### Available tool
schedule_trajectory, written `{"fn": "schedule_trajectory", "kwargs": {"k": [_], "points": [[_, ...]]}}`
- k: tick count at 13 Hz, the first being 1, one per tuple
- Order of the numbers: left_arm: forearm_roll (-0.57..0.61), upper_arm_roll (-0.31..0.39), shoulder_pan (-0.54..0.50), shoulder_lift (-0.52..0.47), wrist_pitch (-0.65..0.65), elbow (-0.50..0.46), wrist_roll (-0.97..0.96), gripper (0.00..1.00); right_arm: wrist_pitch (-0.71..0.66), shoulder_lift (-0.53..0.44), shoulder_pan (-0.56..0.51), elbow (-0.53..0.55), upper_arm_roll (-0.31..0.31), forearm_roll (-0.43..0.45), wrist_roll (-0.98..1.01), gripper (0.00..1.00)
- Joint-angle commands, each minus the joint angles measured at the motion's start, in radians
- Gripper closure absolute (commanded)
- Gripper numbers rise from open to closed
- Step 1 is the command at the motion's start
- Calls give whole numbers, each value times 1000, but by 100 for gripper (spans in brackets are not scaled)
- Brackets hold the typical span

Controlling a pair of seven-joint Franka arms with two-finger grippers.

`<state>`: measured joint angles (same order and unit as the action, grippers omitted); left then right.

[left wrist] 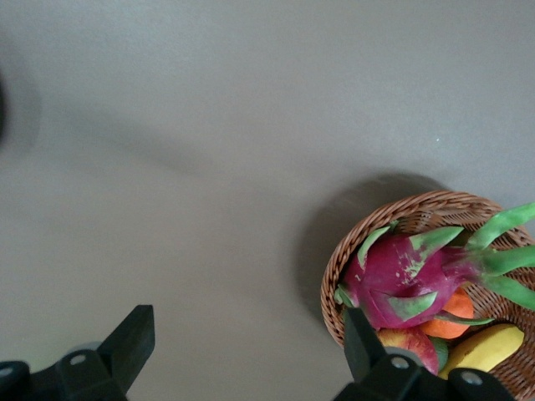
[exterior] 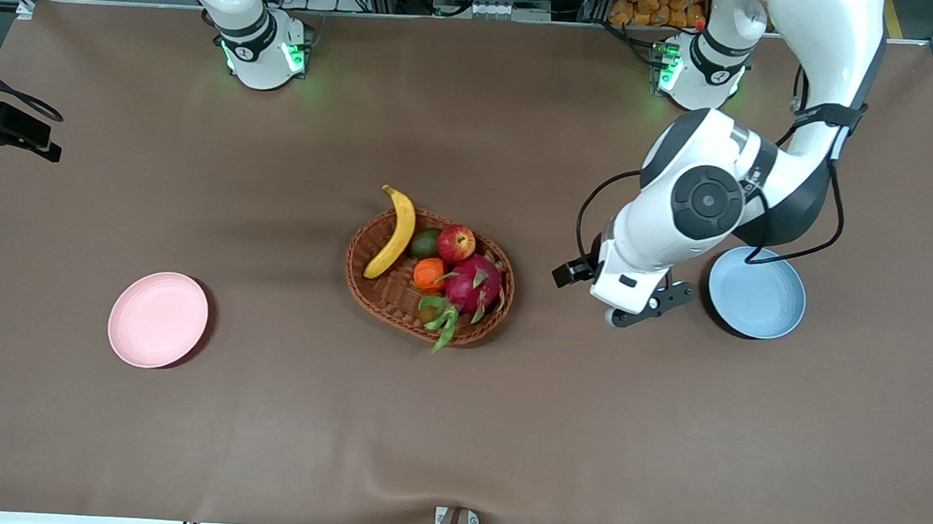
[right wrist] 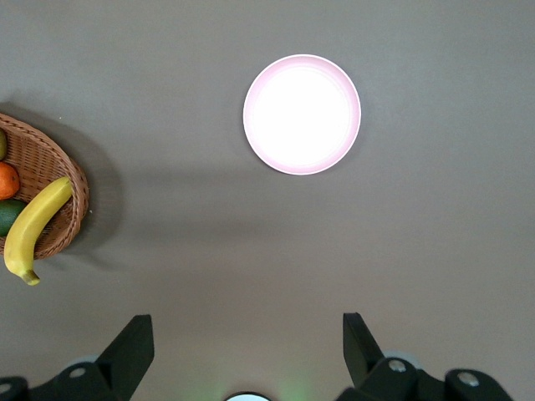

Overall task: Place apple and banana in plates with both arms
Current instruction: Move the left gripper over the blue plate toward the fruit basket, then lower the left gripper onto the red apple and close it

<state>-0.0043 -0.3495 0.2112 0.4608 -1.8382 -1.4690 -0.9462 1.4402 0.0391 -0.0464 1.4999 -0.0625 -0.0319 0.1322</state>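
Brown cloth covers the surface [exterior: 457, 423], on which everything is set out. Only the base, lower links and gripper of the right arm [exterior: 243, 13] are seen in the front view, where the arm waits; the right gripper [right wrist: 247, 355] is shown in its own wrist view, fingers spread wide and holding nothing, high over bare surface with the pink plate [right wrist: 302, 114] and one end of the basket below it. The left arm [exterior: 704, 212] is bent down over the surface between the basket and the blue plate [exterior: 758, 294], and the left gripper [left wrist: 249, 355] is held over bare cloth just beside the basket, its fingers spread apart and empty. An oval wicker basket [exterior: 376, 289] sits mid-surface, well apart from both plates. The pink plate lies toward the right arm's end and nearer the front camera than the basket; the blue plate lies toward the left arm's end, partly covered by the arm. Both plates are empty. In the basket, a magenta dragon fruit [exterior: 474, 283] is seen across from the banana [exterior: 394, 233], which leans along the rim with one tip over the edge. The apple [exterior: 456, 243] rests touching the dragon fruit, with a tangerine [exterior: 428, 273] and a green fruit [exterior: 425, 244] beside it.
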Motion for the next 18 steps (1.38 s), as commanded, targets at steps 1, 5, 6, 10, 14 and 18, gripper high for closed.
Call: {"fn": "schedule_trajectory", "kwargs": {"k": [1, 5, 6, 10, 14, 18], "points": [[21, 9, 54, 28, -16, 24, -80, 0, -7, 16, -18, -26, 12, -8, -5, 0], [23, 10, 140, 81, -76, 33, -239, 0, -7, 16, -18, -26, 12, -8, -5, 0], [24, 11, 155, 88, -87, 36, -265, 0, -6, 16, -20, -26, 12, -8, -5, 0], [20, 9, 223, 136, -140, 45, -367, 0, -6, 16, -20, -26, 12, -8, -5, 0], [23, 11, 290, 203, -292, 45, -499, 0, -7, 18, -18, -26, 12, -8, -5, 0], [26, 11, 335, 228, -329, 41, -513, 0, -7, 18, -18, -26, 12, -8, -5, 0]]}}
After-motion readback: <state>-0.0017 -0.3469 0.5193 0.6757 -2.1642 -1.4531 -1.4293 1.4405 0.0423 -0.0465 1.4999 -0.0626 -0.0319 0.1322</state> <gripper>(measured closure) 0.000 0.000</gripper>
